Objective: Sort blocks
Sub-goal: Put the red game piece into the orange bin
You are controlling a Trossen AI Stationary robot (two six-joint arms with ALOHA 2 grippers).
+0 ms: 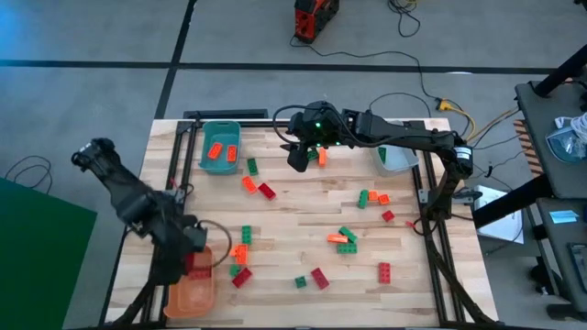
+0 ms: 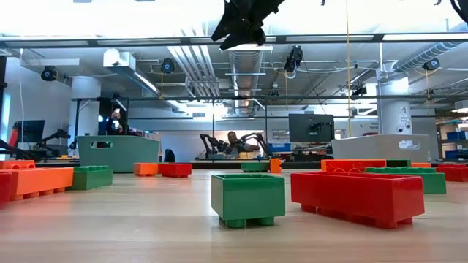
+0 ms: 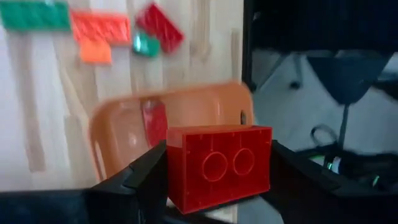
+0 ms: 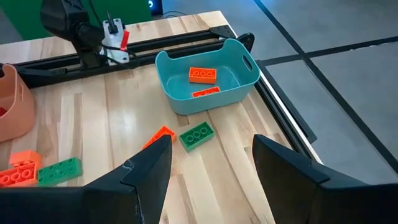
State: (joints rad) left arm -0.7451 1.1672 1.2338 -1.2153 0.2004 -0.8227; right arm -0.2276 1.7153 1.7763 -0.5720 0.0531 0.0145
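- Down at the near left corner, the left gripper [image 3: 214, 180] is clamped on one red block [image 3: 217, 167], right over the orange bin [image 1: 191, 291]. One more red block [image 3: 153, 122] already lies inside that bin.
- Just past the bin there's a small cluster: two orange blocks [image 1: 240, 252], two green [image 1: 246, 235] and one red [image 1: 241, 278].
- Along the near edge toward the right: one green block [image 1: 300, 281] and two red ones [image 1: 319, 278].
- Mid table has a mix of green and orange blocks [image 1: 346, 240], too bunched up to count exactly.
- Far side, the right gripper [image 4: 211, 163] hangs above the table with its fingers spread wide and nothing in them.
- Far left, the teal bin [image 4: 239, 79] holds two orange blocks [image 4: 203, 75], with one green block [image 4: 196, 136] just beside it.
- A grey bin [image 1: 395, 159] sits far right.
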